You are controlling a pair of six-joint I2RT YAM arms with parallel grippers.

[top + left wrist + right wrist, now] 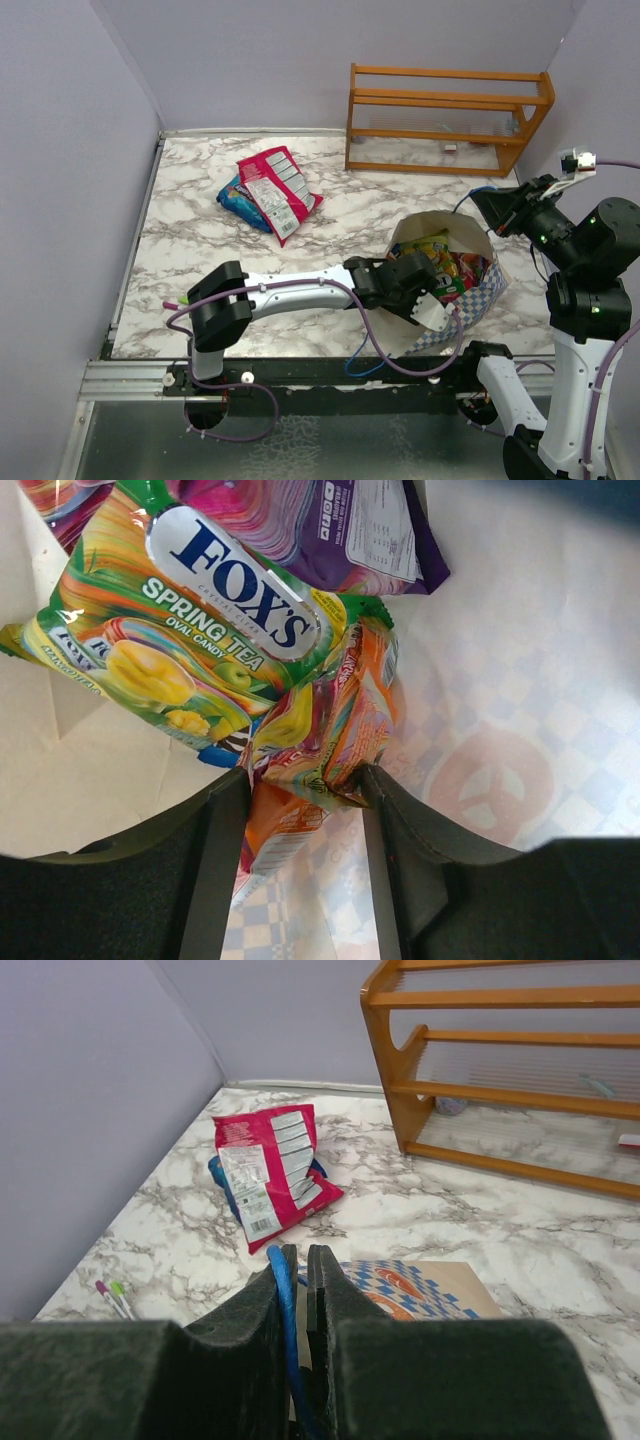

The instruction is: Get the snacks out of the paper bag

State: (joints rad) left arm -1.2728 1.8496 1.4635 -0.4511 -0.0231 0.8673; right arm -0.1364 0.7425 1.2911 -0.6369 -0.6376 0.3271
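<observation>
The left tool (305, 778) is deep in the mouth of the paper bag (482, 300), its two fingers pressed against either side of an orange-and-rainbow packet (320, 730) that crumples between them. We read that as a grasp made on this packet, though we cannot judge how firm it is. The right tool (301, 1255) is clenched on the blue cord handle (288, 1335) and holds it up at the far right side of the bag, which, as we judge it, keeps the mouth open for the other arm.

The bag lies on the bench (200, 260) at the near right, just in front of the arm bases, tipped so that its cream inside faces the left arm.

Two snacks are already out: the red-pink packet (275, 190) with white panels lies on top of the blue chip bag (238, 203), well apart from the bag, toward the far left of the bench.

More is left than done. Inside the bag we see a green and yellow Fox's Spring Tea packet (190, 610) lying over the grasped one, a purple packet (330, 520) beyond it, and more bright wrappers in the top view that we cannot count. We put the task at an early stage: the orange packet has yet to be lifted clear of the bag, and the rest must follow one by one.
</observation>
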